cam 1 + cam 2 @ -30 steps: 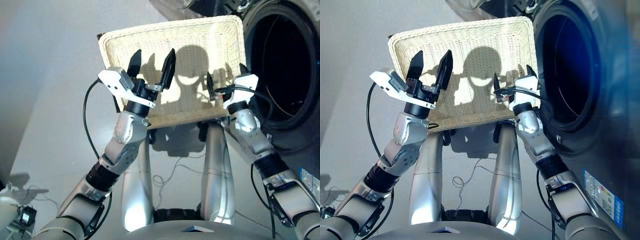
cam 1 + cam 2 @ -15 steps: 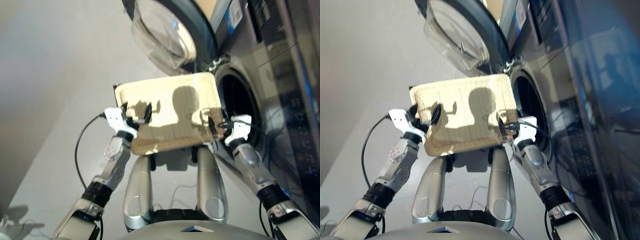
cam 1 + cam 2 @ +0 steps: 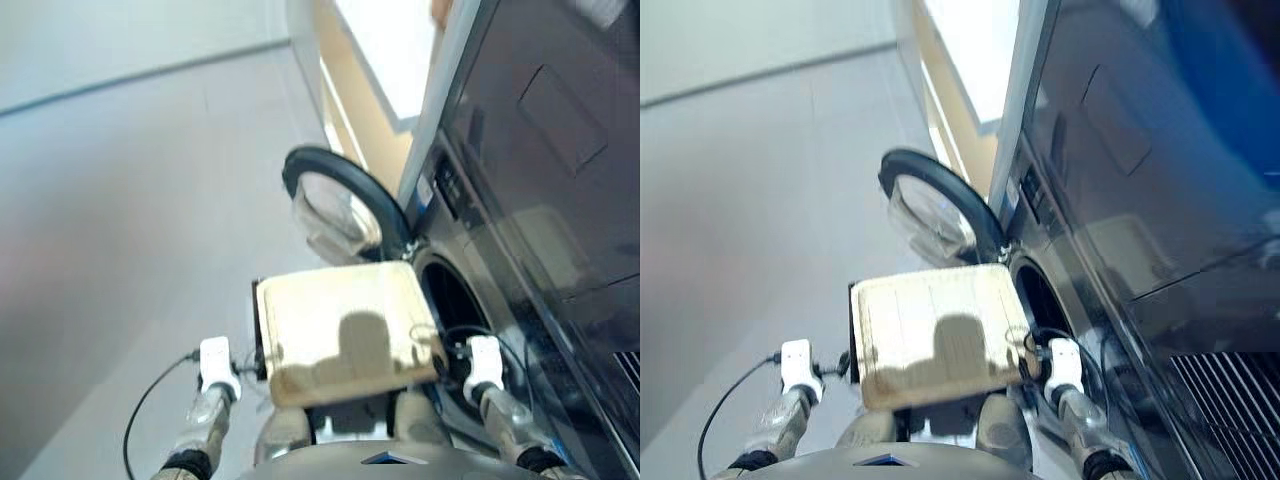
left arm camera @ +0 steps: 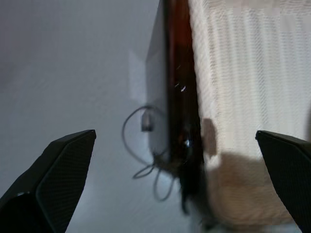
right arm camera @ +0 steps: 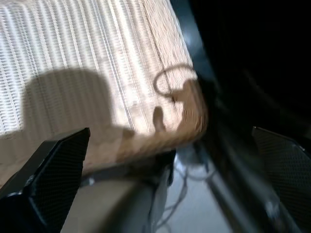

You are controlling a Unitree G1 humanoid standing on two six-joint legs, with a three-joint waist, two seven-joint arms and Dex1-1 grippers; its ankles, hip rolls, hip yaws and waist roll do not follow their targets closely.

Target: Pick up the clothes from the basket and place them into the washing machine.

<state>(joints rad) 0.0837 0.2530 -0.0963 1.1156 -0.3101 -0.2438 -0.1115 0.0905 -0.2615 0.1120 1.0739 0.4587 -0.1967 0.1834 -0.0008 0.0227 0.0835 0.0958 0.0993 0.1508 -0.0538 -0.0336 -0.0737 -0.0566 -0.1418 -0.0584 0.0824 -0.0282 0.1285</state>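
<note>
Dark grey washing machine [image 3: 470, 300] fills the right side, round glass door [image 3: 340, 205] swung open to the left, porthole dark. Cream wicker basket [image 3: 340, 325] sits just beside the porthole, no clothes visible in it. Left end effector [image 4: 175, 194] and right end effector [image 5: 165, 189] both spread wide, holding nothing, flanking the basket.

Head pair: you looked down from high up at the basket [image 3: 345, 330] and open washing machine [image 3: 470, 300].
Left wrist: close, facing the basket's outer edge.
Right wrist: close, facing its machine-side corner.
Shared: the basket, in every view.
</note>
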